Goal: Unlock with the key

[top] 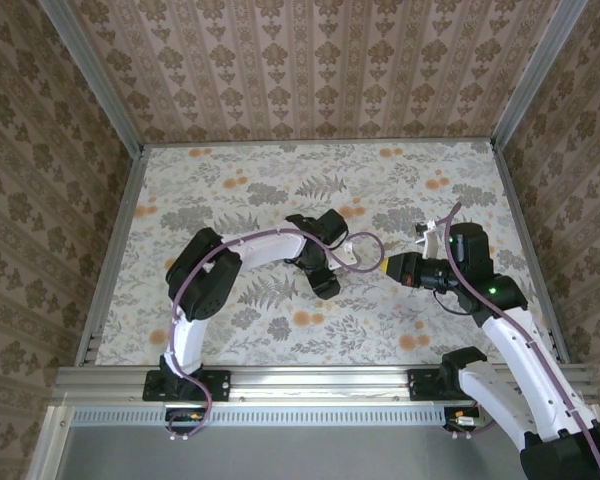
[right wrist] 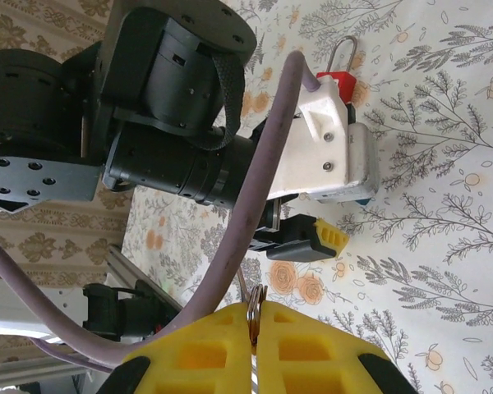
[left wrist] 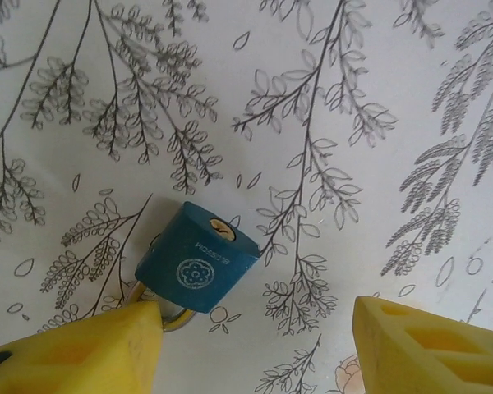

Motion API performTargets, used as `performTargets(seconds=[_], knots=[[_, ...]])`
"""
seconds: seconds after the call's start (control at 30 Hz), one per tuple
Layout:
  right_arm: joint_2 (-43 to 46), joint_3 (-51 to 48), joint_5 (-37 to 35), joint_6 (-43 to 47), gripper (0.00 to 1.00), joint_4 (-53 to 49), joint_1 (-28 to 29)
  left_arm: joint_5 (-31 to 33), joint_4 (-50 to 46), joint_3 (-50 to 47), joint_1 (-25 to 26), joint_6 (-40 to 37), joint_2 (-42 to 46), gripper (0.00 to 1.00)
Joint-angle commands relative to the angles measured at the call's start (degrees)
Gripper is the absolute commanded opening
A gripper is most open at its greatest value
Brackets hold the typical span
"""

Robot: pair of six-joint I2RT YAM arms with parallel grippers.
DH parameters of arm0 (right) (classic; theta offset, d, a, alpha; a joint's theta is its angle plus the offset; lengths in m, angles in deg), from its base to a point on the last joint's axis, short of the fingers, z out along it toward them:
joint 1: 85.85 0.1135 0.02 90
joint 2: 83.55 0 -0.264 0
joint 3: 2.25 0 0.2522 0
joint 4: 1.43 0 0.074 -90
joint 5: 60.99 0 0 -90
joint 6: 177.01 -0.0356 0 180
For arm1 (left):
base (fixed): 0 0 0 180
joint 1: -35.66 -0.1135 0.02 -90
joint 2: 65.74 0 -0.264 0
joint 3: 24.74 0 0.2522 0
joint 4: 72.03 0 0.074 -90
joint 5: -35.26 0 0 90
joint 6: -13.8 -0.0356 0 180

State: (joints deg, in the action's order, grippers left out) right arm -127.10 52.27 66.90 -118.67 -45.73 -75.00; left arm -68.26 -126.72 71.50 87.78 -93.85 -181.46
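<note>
A small blue-teal padlock [left wrist: 199, 267] marked BLOSSOM lies on the floral table, its keyhole [left wrist: 219, 229] facing away from the wrist. It is a lock, not a key. My left gripper [left wrist: 255, 328] hangs open over it, and the left yellow finger [left wrist: 82, 353] covers part of the metal shackle [left wrist: 177, 316]. My right gripper [right wrist: 255, 316] is shut on the key, whose metal ring [right wrist: 255, 305] pokes out between the pads; the rest is hidden. From above, the right gripper [top: 388, 268] points at the left gripper [top: 325, 275] from close by.
A small red padlock [right wrist: 343, 82] with a thin shackle lies past the left wrist. The left arm's purple cable [right wrist: 263, 164] loops right in front of the right gripper. Patterned walls [top: 310, 60] enclose the table on three sides.
</note>
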Motion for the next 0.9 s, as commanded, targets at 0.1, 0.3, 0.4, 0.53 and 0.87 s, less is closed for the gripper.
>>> performTargets(seconds=[0.1, 0.3, 0.4, 0.53, 0.87], knots=[[1.72, -0.32, 1.27, -0.24, 0.09, -1.71, -0.31, -1.69, -3.00, 3.01, 1.14, -2.03, -2.73, 0.62], [1.97, 0.12, 1.11, 0.11, 0.09, -2.24, -0.47, -3.44, -3.77, 1.86, 1.58, 0.03, 0.06, 0.59], [1.98, -0.10, 0.98, 0.04, 0.09, -1.91, -0.51, -3.02, -4.00, 0.22, 2.69, 0.89, 1.26, 0.59], [1.98, -0.88, 1.02, -0.16, 0.09, -1.19, -0.52, 1.19, -2.93, -0.58, 1.26, 2.34, 2.20, 0.60], [2.94, -1.58, 0.52, 0.02, 0.09, -1.51, -0.71, 1.77, -3.58, 0.46, -2.87, 2.71, 6.59, 0.66]])
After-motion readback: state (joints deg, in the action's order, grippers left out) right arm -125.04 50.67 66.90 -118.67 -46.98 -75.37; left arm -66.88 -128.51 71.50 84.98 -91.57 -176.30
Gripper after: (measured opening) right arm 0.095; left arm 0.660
